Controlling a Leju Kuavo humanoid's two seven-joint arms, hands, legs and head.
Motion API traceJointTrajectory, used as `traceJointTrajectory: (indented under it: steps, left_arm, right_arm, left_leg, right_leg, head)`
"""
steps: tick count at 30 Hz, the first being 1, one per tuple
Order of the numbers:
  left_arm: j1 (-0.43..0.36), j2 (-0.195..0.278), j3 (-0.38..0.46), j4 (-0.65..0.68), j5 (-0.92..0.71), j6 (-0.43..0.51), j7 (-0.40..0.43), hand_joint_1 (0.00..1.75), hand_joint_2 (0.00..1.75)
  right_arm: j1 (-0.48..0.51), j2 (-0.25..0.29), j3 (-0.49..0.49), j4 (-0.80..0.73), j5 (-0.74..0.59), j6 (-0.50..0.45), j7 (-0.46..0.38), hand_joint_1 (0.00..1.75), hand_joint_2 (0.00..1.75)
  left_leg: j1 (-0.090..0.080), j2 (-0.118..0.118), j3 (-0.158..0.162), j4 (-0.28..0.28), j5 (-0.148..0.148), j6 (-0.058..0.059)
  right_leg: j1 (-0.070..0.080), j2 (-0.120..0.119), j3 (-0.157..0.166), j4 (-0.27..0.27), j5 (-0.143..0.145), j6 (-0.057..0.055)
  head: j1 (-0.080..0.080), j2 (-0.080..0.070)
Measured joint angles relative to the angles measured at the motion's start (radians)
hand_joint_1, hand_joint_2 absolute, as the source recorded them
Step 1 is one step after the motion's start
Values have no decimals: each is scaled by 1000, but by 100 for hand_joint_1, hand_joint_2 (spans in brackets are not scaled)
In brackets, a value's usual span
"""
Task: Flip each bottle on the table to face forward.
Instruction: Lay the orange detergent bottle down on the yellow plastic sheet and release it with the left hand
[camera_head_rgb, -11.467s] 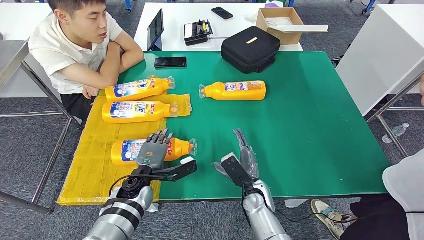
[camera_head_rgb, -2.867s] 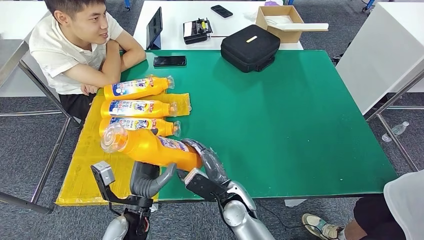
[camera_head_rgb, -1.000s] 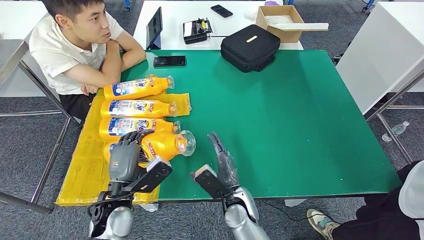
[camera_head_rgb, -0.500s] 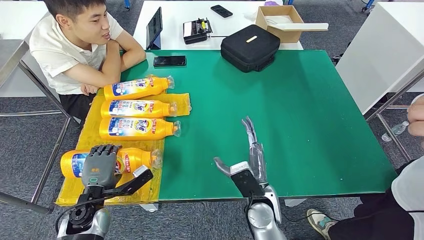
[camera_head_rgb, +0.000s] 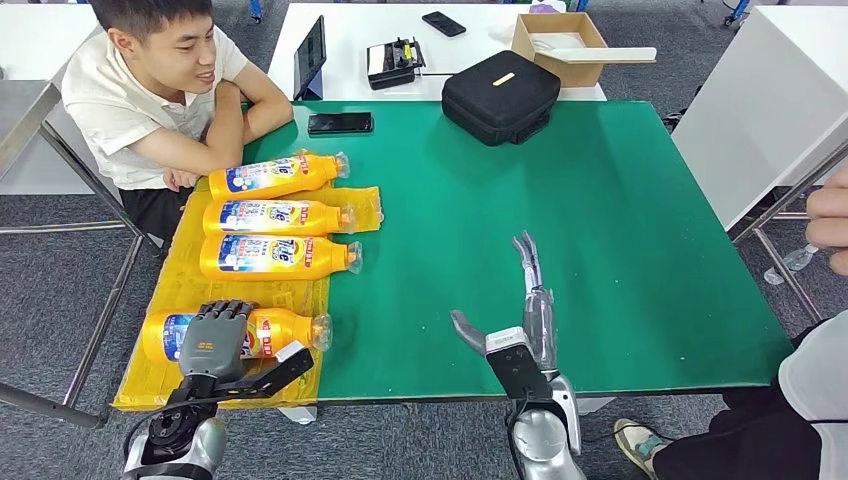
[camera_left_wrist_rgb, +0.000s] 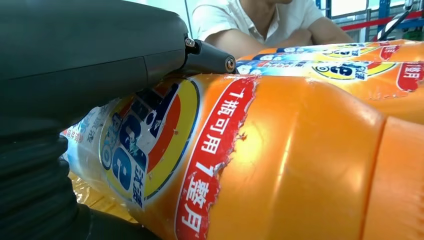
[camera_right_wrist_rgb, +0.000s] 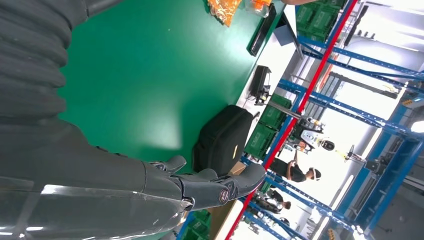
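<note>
Four orange detergent bottles lie on their sides on a yellow mat (camera_head_rgb: 200, 290), labels up, caps pointing right. Three sit in a row at the far side: (camera_head_rgb: 275, 175), (camera_head_rgb: 285, 216), (camera_head_rgb: 275, 256). The nearest bottle (camera_head_rgb: 285, 331) lies close to the table's front edge, and my left hand (camera_head_rgb: 212, 338) grips it from above, fingers draped over its label. In the left wrist view the thumb (camera_left_wrist_rgb: 100, 55) presses on that bottle (camera_left_wrist_rgb: 280, 160). My right hand (camera_head_rgb: 527, 305) hovers open over the green table (camera_head_rgb: 600, 220), fingers straight (camera_right_wrist_rgb: 215, 185).
A person (camera_head_rgb: 150, 90) leans on the table's far left corner beside a black phone (camera_head_rgb: 340, 123). A black bag (camera_head_rgb: 500, 95) sits at the far edge. Another person's hand (camera_head_rgb: 828, 220) shows at the right edge. Bare green surface spreads around my right hand.
My left hand carried the nearest bottle from beside the third bottle to the near left of the mat, then nudged it slightly right. My right hand moved right and forward, staying open.
</note>
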Motion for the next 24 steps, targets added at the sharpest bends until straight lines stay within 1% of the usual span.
traceJointTrajectory:
  steps: [1,2,3,5,6,7,12,16,19,24]
  left_arm:
    - [-3,0,-1,7,4,-2,-4,175,175]
    - [-8,0,-2,15,11,-4,-8,171,175]
    - [-12,0,-3,22,18,-5,-12,164,175]
    - [-19,0,-8,33,28,-7,-17,77,175]
    - [-22,0,-12,36,32,-9,-17,37,175]
    - [-27,0,-17,42,34,-15,-17,0,175]
    - [-68,0,-51,98,37,-51,-12,0,175]
    - [-110,6,-66,165,43,-75,-5,0,175]
    - [-142,13,-77,217,52,-101,-3,0,175]
    - [-197,34,-95,310,70,-131,-16,0,175]
  right_arm:
    - [0,0,-2,0,0,0,0,0,175]
    - [1,0,-4,0,1,0,-1,0,175]
    - [1,0,-6,0,2,0,-2,0,175]
    - [0,0,-10,0,4,1,-3,0,175]
    - [0,0,-11,1,4,2,-4,0,175]
    - [-1,0,-13,2,4,2,-4,0,175]
    - [-15,0,-16,23,4,4,-5,0,175]
    - [-34,0,-22,51,3,6,-7,0,175]
    - [-49,-2,-26,71,1,7,-9,0,175]
    - [-71,-7,-34,107,-3,12,-15,0,175]
  left_leg:
    - [0,0,0,0,0,0]
    - [0,-1,0,0,0,0]
    - [0,-1,0,0,0,0]
    - [0,-2,1,0,1,0]
    - [0,-2,1,0,1,0]
    - [0,-3,1,0,1,0]
    - [0,-5,2,0,2,1]
    - [0,-9,9,-1,1,0]
    - [0,-13,14,-1,0,-1]
    - [0,-20,19,-2,1,-3]
  right_leg:
    - [0,0,0,0,0,0]
    - [0,0,1,0,0,0]
    - [0,-1,1,0,0,0]
    - [0,-1,1,0,0,0]
    - [0,-1,2,0,0,0]
    - [0,-2,2,0,0,0]
    - [0,-6,5,0,0,0]
    - [0,-9,6,-1,-2,-2]
    - [0,-13,9,-1,-7,-4]
    - [0,-18,16,-1,-8,-3]
  head:
    - [0,0]
    - [0,0]
    - [0,0]
    - [0,0]
    - [0,0]
    - [0,0]
    - [0,0]
    - [0,0]
    - [0,0]
    - [0,0]
